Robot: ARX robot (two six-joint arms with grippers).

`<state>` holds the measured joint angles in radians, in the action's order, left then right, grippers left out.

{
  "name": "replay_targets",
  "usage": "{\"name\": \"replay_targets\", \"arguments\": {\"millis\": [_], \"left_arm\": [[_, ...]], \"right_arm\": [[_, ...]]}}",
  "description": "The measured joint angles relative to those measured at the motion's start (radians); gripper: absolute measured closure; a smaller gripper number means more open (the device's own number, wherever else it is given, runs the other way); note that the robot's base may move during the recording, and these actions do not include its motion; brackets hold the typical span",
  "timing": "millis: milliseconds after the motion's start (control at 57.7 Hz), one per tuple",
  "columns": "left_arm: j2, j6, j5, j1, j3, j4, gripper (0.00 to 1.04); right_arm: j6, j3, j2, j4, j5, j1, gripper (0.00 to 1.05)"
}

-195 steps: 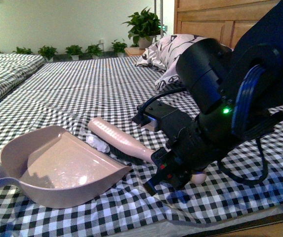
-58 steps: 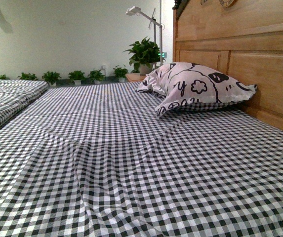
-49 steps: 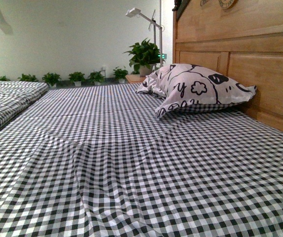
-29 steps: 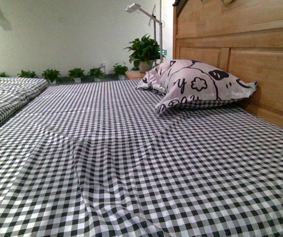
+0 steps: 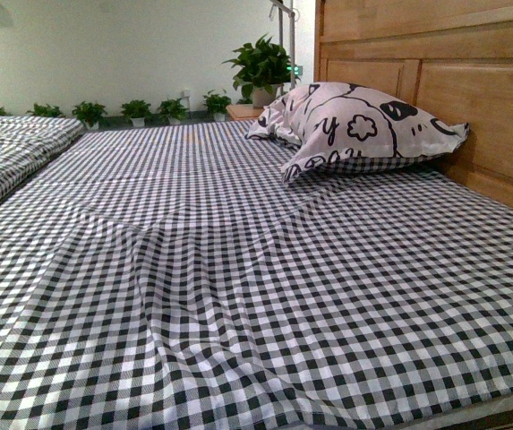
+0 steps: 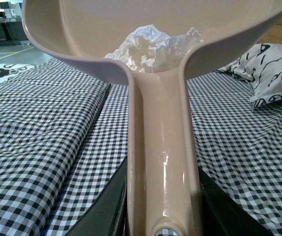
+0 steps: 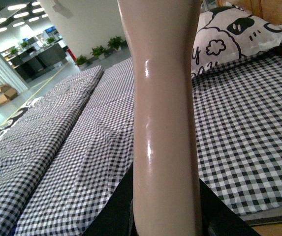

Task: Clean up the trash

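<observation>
Up off the checked bed point(image 5: 238, 296), in my left gripper point(image 6: 161, 223), I hold the dustpan point(image 6: 155, 29) by its handle, jaws clamped on either side. I judge the pan is kept level so the trash point(image 6: 153, 44), a crumpled white wad lying at the pan's back by the handle, cannot roll out. My right gripper point(image 7: 166, 223) is closed on the brush handle point(image 7: 164, 113), lifted clear. Near the headboard edge lies the pillow point(image 5: 363, 130); no litter shows on the sheet.
</observation>
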<state>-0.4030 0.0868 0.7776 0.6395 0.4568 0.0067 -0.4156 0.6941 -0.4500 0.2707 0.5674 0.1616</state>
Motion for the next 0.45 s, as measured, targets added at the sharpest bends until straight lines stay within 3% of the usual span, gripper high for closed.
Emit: {"name": "replay_targets", "arguments": {"millis": [450], "left_arm": [[0.000, 0.000, 0.000, 0.000, 0.000, 0.000, 0.78]], "right_arm": [[0.000, 0.000, 0.000, 0.000, 0.000, 0.000, 0.86]]}}
